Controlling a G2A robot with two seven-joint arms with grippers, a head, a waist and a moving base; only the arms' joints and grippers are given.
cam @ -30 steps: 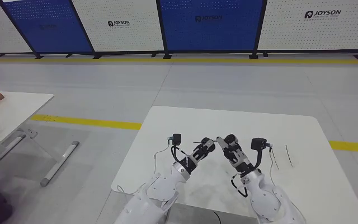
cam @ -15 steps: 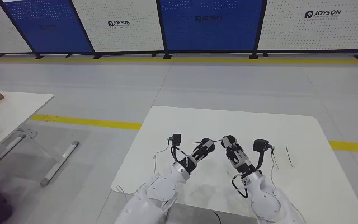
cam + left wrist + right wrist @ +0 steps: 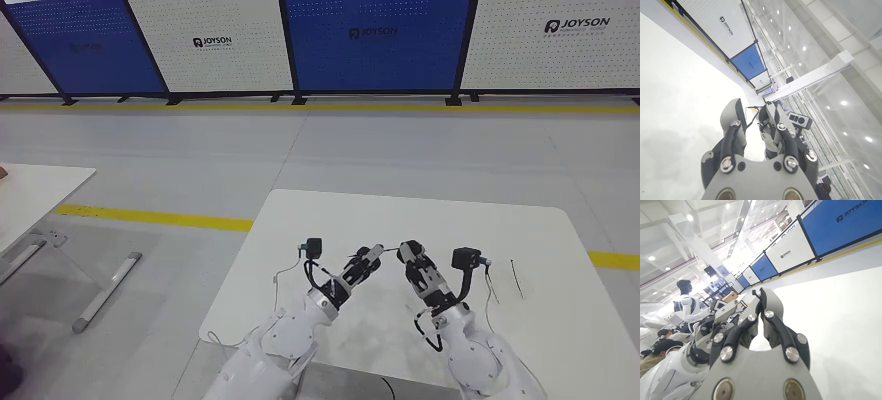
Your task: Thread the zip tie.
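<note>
zip tie (image 3: 754,292) mostly in view, one end pinched inside right end effector (image 3: 761,296) (strap showing)

the left gripper (image 3: 373,251) and the right gripper (image 3: 407,247) hang side by side above the near middle of the table (image 3: 420,215), close together, with the zip tie (image 3: 752,119) strung between them. a loose tie (image 3: 516,278) lies flat on the table farther right, well apart from both.

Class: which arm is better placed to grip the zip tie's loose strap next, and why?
Likely the left: the left claw stands open with the zip tie crossing its gap, while the right claw is shut on the tie's end.
</note>
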